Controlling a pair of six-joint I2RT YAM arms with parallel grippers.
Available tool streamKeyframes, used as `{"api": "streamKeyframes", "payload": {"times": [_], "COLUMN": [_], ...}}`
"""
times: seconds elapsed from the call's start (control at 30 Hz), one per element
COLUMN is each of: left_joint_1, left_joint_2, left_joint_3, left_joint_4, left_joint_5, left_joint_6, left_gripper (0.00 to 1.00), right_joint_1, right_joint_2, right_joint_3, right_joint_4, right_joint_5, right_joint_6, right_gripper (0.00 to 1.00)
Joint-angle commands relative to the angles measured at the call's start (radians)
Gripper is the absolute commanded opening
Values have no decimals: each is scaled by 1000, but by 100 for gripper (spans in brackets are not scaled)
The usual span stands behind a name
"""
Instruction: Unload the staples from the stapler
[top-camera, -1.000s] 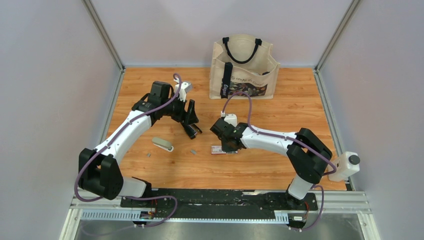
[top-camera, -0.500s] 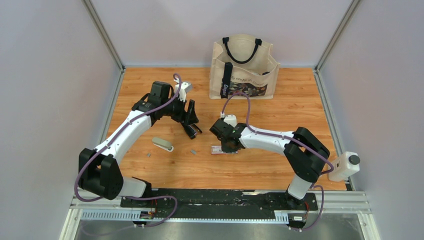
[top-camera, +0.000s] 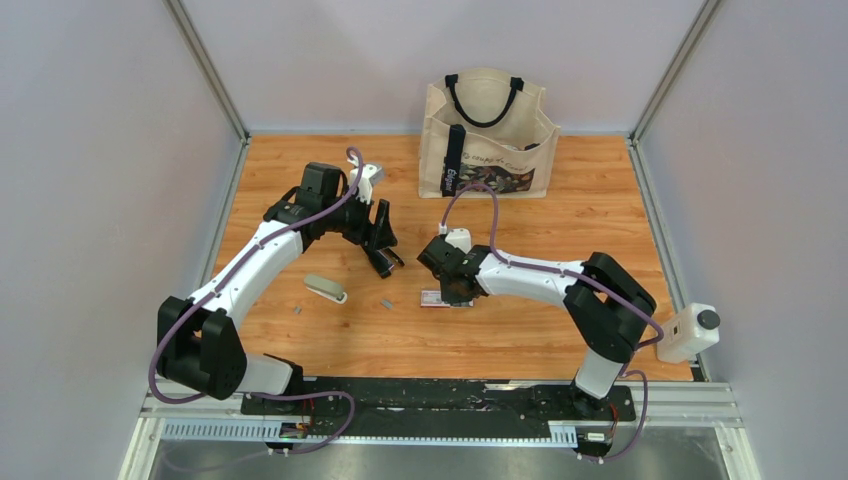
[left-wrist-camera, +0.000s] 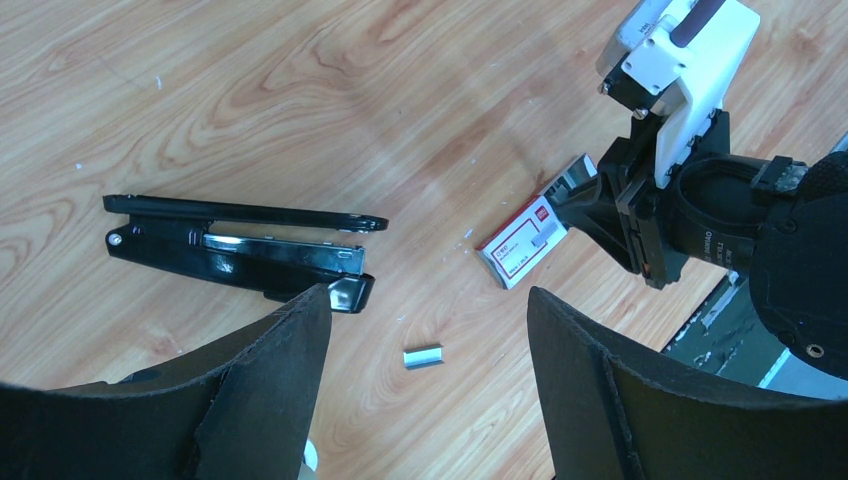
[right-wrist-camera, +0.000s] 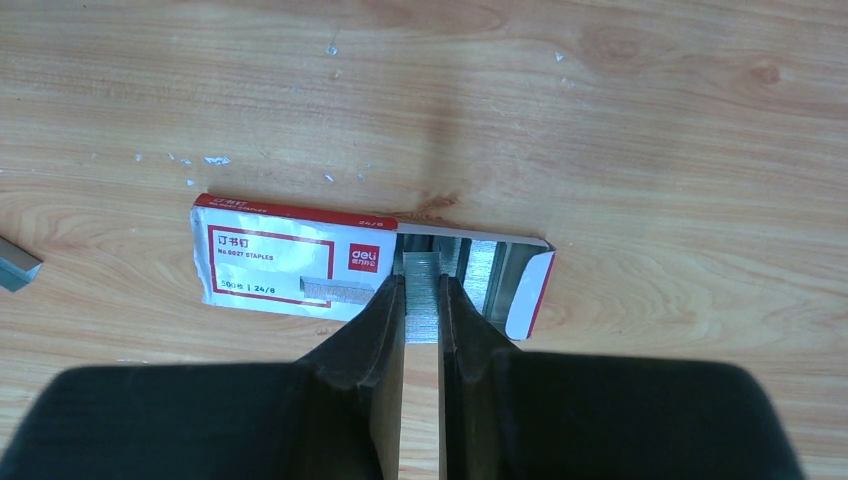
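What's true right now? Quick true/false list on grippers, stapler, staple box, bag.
1. The black stapler lies opened on the table. True.
2. The left gripper is shut on it. False: fingers spread wide, holding nothing.
3. The right gripper pinches a staple strip at the staple box's open end. True.
4. The tote bag lies flat. False: it stands upright at the far edge.
5. A loose strip sits inside the box. False: it lies on the table, apart from the box.

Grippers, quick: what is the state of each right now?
Left gripper: open, holding nothing.
Right gripper: closed on a silvery metal staple strip at the open end of the red-and-white cardboard staple box.
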Motion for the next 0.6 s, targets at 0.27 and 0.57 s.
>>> {"api": "streamKeyframes", "payload": {"times": [0.27, 0.57], "left_joint_1": [6, 6], "left_joint_2": [-24, -23], "left_joint_3": [1, 0], "left_joint_4": [4, 4], "left_joint_5": [17, 25], "left_joint_6": [6, 4], "left_gripper": [80, 80], "right_joint_1": [-10, -10], "right_joint_2": [-8, -39], "right_joint_3": [14, 10], "right_joint_4": [43, 49], "right_joint_5": [18, 12], "right_joint_6": [0, -3], "right_gripper": [23, 28]}}
